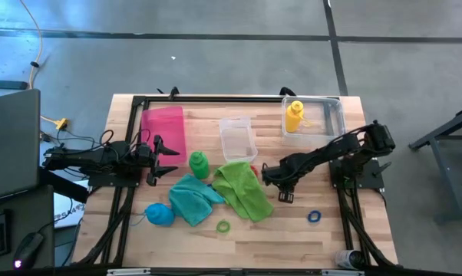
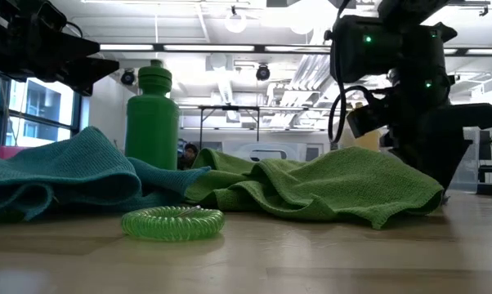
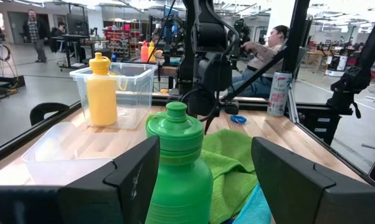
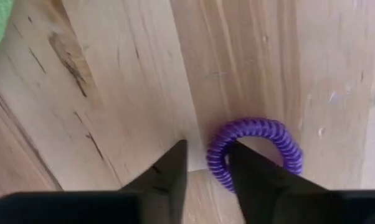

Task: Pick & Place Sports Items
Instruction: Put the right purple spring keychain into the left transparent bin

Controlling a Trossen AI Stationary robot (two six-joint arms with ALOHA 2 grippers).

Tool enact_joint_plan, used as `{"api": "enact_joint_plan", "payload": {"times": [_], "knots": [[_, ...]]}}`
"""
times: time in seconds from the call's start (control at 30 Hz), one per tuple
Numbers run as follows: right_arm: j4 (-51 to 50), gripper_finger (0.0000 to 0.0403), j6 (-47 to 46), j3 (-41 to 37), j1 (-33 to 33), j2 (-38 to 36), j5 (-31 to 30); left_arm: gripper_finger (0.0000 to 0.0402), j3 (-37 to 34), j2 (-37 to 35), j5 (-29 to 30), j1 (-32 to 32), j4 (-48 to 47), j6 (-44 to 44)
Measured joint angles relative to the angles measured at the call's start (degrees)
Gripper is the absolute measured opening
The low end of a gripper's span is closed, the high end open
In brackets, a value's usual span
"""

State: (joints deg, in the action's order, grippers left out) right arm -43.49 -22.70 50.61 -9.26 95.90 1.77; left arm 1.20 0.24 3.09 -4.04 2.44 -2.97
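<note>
My right gripper [image 4: 207,155] points down at the table right of the lime green towel [image 1: 242,190]. It is slightly open, astride the band of a purple ring [image 4: 256,127]. My left gripper [image 1: 172,159] is open and level, and the upright green bottle [image 3: 175,162] stands on its base just ahead of the fingers. The teal towel [image 1: 191,198] lies crumpled beside the lime one. The blue bottle [image 1: 160,215] lies on its side. The yellow bottle [image 1: 294,116] stands in a clear box [image 1: 331,115]. A green ring [image 1: 223,226] and a blue ring [image 1: 314,217] lie flat on the table. My right gripper comes from above, with one finger [image 4: 250,174] inside the purple ring and the other outside it. The ring's near arc [image 4: 215,165] lies between them. Bare wood shows between the outer finger and the band. I cannot tell whether the inner finger touches the band. The ring lies flat on the table.
A second clear box [image 1: 237,138] stands at the table's middle far side. A flat pink tray [image 1: 164,126] lies at the far left. A can [image 1: 346,259] stands at the near right corner. People sit and stand in the room beyond the table.
</note>
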Motion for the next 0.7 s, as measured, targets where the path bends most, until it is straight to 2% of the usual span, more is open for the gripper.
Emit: {"api": "enact_joint_plan", "payload": {"times": [0.17,0.3,0.7], "knots": [[0.19,0.0015,-0.47,-0.04,0.06,-0.60,1.79,0.0249,-0.01,-0.01,0.00,-0.01,-0.02,0.01],[0.07,0.0014,-2.72,-0.04,-0.04,-2.93,4.17,0.0249,0.00,0.00,0.00,-0.01,-0.01,-0.01],[0.35,0.0006,-7.62,0.00,0.00,-15.37,4.10,0.0249,0.01,-0.01,0.00,-0.01,0.00,0.01]]}}
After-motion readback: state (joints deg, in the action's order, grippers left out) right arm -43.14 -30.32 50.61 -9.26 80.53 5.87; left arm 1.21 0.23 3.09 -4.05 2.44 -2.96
